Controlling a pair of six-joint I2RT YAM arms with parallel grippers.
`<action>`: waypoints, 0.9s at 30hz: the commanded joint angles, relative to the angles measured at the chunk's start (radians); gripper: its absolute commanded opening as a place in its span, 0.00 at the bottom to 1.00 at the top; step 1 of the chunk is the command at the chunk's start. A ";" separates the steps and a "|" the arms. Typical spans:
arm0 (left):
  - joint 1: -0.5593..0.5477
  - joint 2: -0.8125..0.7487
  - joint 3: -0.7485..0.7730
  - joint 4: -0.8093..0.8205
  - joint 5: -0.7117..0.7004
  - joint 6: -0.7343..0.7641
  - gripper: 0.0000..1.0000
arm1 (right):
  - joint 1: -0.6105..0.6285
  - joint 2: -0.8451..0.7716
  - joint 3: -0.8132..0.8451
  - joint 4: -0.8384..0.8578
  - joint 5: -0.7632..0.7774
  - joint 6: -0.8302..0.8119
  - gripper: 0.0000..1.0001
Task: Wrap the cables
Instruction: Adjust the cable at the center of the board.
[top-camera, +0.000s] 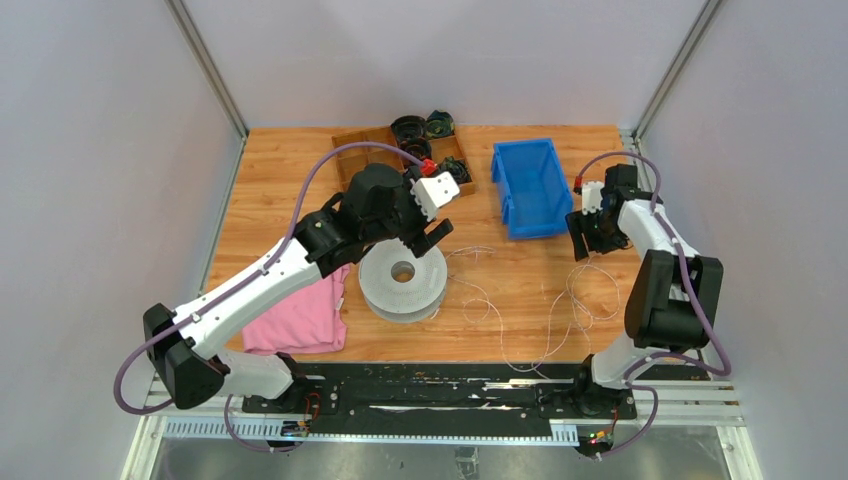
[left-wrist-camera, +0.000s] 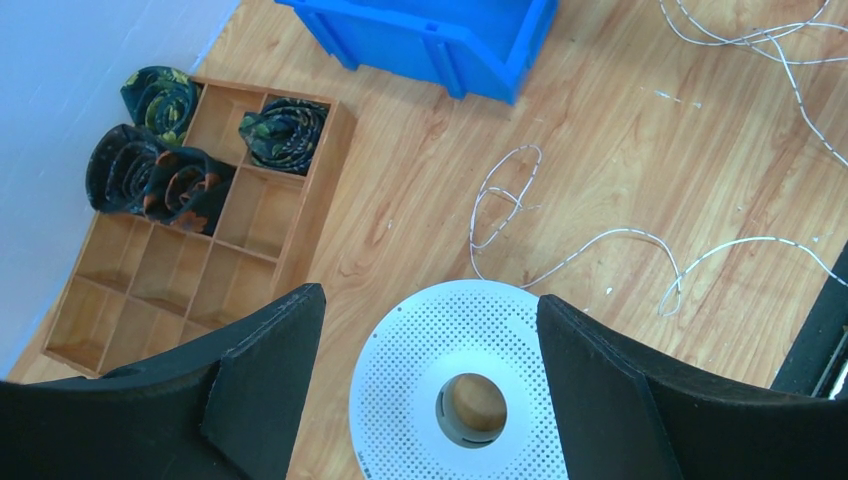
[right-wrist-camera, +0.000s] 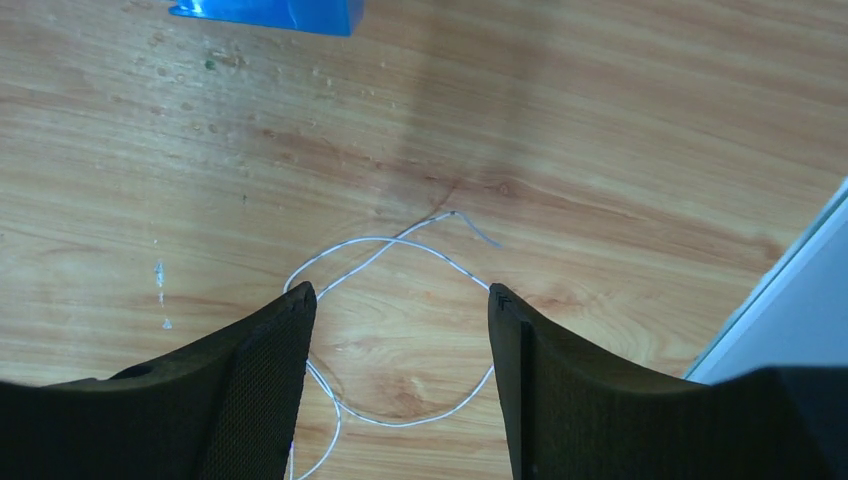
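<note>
Several slack loops of the cables (right-wrist-camera: 360, 243) lie loose on the wooden table (top-camera: 280, 200), spreading from 3 to 5 o'clock of the white perforated spool (top-camera: 425, 285) in the top view. The wire looks very thin and white-grey, curling in flat, crossing loops with 1 free end kinked upward in the right wrist view.

I judge it to be nearly weightless and quite limp, yet springy enough to hold its curls. It should slide easily on the smooth wood and could slip out of a loose pinch. It lies flat, so the fingertips must come right down to the board. The best hold looks like a spot where 2 strands cross, or close to the free end.

The right gripper (right-wrist-camera: 400, 290) hangs with its jaws spread apart and holds nothing. 1 loop lies directly beneath it, its crossing at 12 o'clock of the gap. The left gripper (left-wrist-camera: 430, 295) is also spread wide and empty, above the spool, with the nearest strand at 1 o'clock.
</note>
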 joint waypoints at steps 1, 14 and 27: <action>0.003 -0.035 -0.013 0.033 0.010 -0.006 0.83 | -0.009 0.023 -0.024 0.076 0.041 0.096 0.63; 0.003 -0.049 -0.037 0.045 0.013 -0.005 0.83 | -0.088 0.077 -0.083 0.153 0.023 0.185 0.49; 0.003 -0.041 -0.046 0.055 0.016 -0.006 0.83 | -0.088 0.121 -0.049 0.149 -0.018 0.198 0.13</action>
